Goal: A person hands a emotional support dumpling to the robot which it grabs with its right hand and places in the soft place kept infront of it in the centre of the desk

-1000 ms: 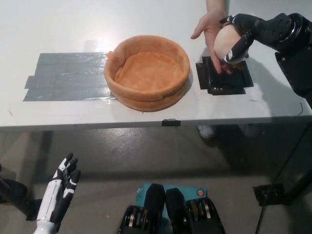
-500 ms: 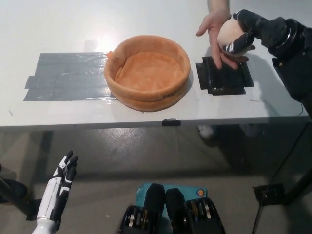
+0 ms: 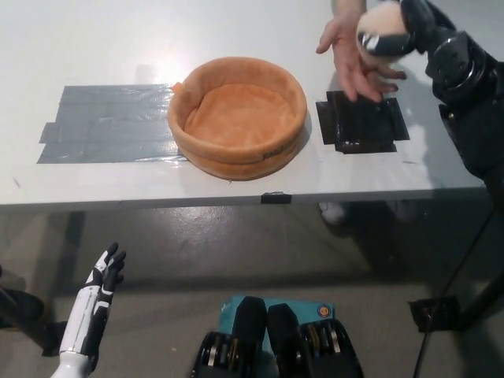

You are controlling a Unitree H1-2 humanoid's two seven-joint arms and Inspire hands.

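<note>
At the upper right of the frame, the black right hand [image 3: 409,27] grasped the pale dumpling [image 3: 379,35] just above the person's hand [image 3: 353,53], so the handover looked done. The orange soft basket [image 3: 185,118] at centre held nothing, so placing remained. The white left hand [image 3: 102,277] rested at lower left, fingers apart.

You see an orange bed [image 3: 239,118] on a white desk [image 3: 94,47], grey tape [image 3: 106,124] left of it, black tape [image 3: 362,124] right, a cream dumpling [image 3: 380,37].

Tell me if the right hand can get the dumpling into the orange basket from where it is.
Probably yes: the right hand holds the dumpling above the person's hand, and nothing stands between it and the open orange basket.
</note>
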